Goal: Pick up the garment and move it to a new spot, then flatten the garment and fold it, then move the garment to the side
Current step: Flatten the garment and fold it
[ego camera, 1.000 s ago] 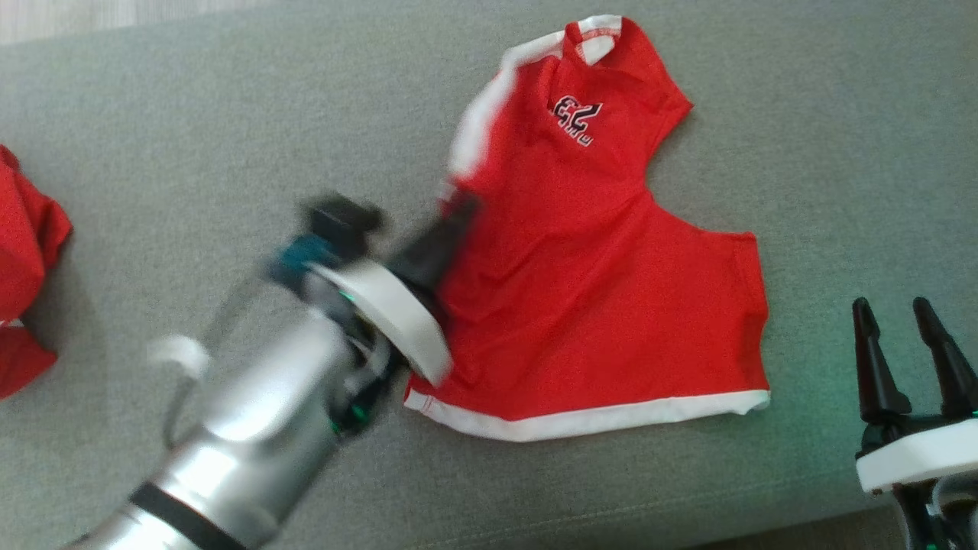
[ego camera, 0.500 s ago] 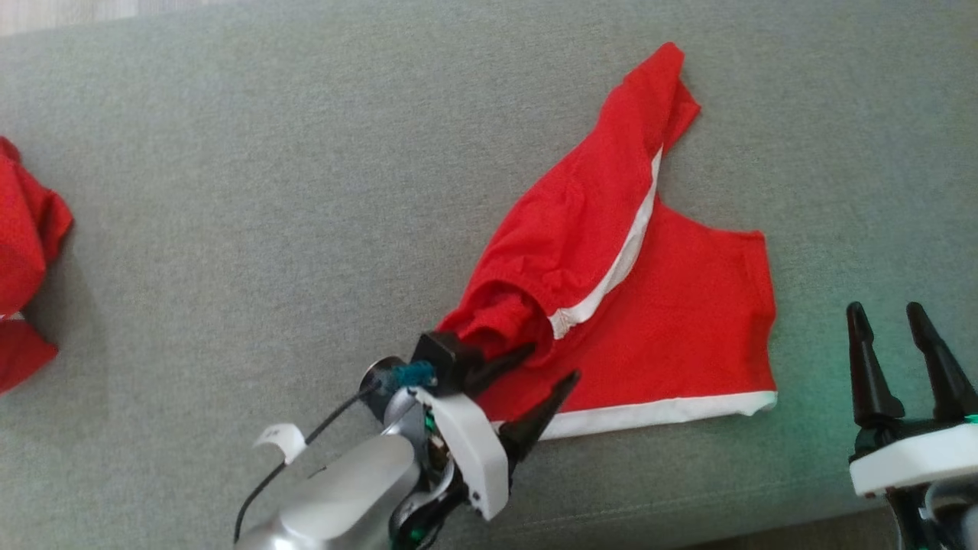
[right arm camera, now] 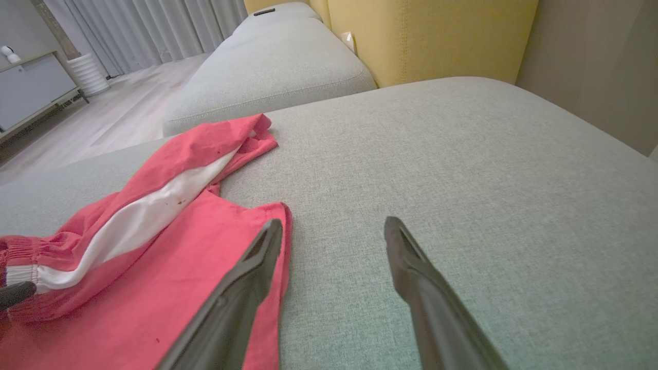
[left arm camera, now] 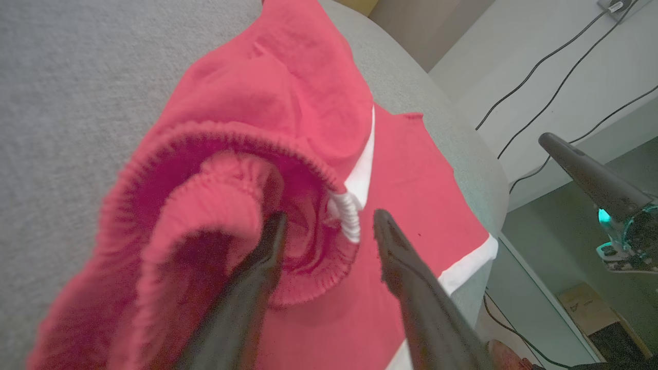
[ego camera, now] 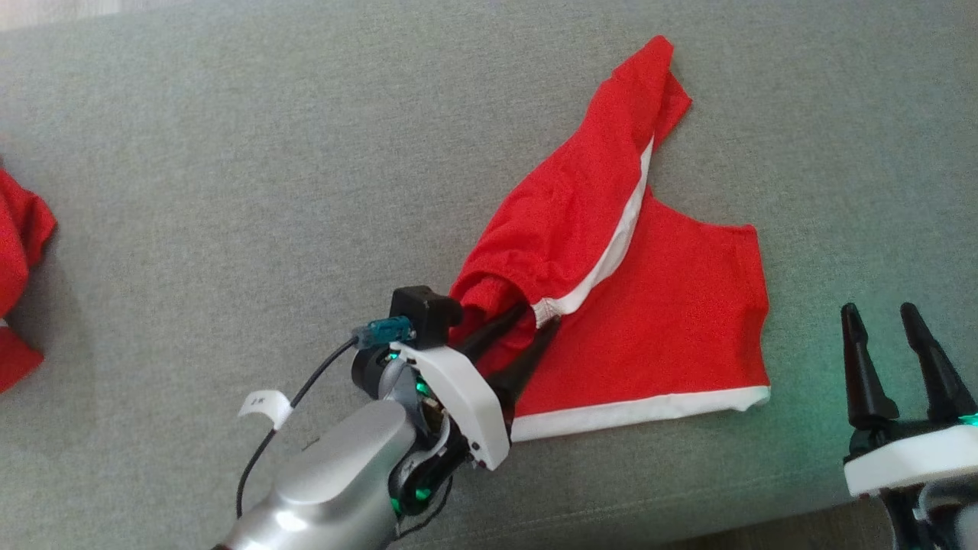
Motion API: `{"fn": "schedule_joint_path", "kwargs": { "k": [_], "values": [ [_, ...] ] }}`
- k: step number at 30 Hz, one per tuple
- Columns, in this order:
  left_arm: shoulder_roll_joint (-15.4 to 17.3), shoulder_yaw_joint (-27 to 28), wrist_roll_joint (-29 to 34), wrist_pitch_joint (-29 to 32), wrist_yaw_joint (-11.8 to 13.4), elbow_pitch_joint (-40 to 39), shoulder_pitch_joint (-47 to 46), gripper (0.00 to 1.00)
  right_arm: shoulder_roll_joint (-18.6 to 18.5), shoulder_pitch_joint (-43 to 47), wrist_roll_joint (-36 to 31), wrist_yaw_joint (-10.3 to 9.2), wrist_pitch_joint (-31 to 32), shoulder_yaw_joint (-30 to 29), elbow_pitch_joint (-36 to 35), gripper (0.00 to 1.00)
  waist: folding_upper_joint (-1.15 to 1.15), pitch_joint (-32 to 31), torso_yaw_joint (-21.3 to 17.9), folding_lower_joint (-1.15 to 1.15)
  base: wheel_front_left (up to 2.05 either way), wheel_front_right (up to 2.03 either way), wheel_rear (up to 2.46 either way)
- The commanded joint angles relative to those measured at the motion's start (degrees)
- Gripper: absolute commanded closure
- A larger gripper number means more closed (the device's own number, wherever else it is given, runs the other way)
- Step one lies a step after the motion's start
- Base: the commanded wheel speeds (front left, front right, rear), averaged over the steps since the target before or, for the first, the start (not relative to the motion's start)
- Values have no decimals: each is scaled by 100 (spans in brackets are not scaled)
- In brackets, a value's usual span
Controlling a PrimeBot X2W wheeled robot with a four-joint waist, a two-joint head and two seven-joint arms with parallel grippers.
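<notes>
Left claw (left arm camera: 329, 216) spread at garment's (left arm camera: 288, 103) gathered edge, clearer from wrist.

Left arm: glossy silver forearm (ego camera: 336, 473), white curved wrist plate (ego camera: 458, 397) with dark screw heads (ego camera: 475, 443), black camera block (ego camera: 424, 313), teal connector (ego camera: 386, 331), thin black cable (ego camera: 294, 397) bearing a white tag (ego camera: 263, 405). On left gripper (ego camera: 541, 317) and right gripper (ego camera: 879, 309) — long dark tapered fingers (ego camera: 859, 367), green glow (ego camera: 416, 493) behind.
</notes>
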Motion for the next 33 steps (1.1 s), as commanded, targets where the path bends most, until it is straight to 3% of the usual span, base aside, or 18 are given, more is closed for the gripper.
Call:
{"fn": "schedule_joint_path", "kwargs": {
  "k": [1, 4, 9, 13, 20, 21, 24, 29, 33],
  "values": [
    [-35, 192, 2, -80, 15, -125, -229, 36, -110, -135, -11, 37, -76, 81, -136, 0, 0, 12, -7, 0, 0, 0, 0],
    [-38, 198, 46, -173, 26, -89, -272, 100, -103, -130, -10, 37, -103, 78, -105, 0, 0, 21, -14, 0, 0, 0, 0],
    [58, 209, 90, -278, 13, -211, -273, 100, -82, -120, -16, 37, -115, 72, -61, 0, 0, -44, 16, 0, 0, 0, 0],
    [408, 334, 64, -339, 119, -761, -88, 100, -74, -85, -1, 37, -111, 81, -75, 0, 0, -174, 100, 0, 0, 0, 0],
    [1768, 850, -302, 39, 615, -2424, 587, 100, -65, 26, 82, 37, -94, 127, -92, 0, 0, -421, 467, 0, 0, 0, 0],
    [2170, 1050, -362, 113, 800, -2748, 724, 100, -55, 5, 114, 37, -92, 207, -71, 0, 0, -456, 577, 0, 0, 0, 0],
    [2546, 1336, -466, 143, 1005, -3051, 821, 100, -90, -62, 165, 37, -60, 402, -49, 0, 0, -476, 739, 0, 0, 0, 0],
    [2779, 1558, -468, 115, 1120, -3007, 750, 100, -186, -335, 210, 37, 18, 738, 7, 0, 0, -437, 889, 0, 0, 0, 0],
    [2755, 1587, -461, 102, 1073, -2761, 609, 100, -290, -948, 261, 37, 184, 1172, 207, 0, 0, -344, 976, 0, 0, 0, 0]
  ]
}}
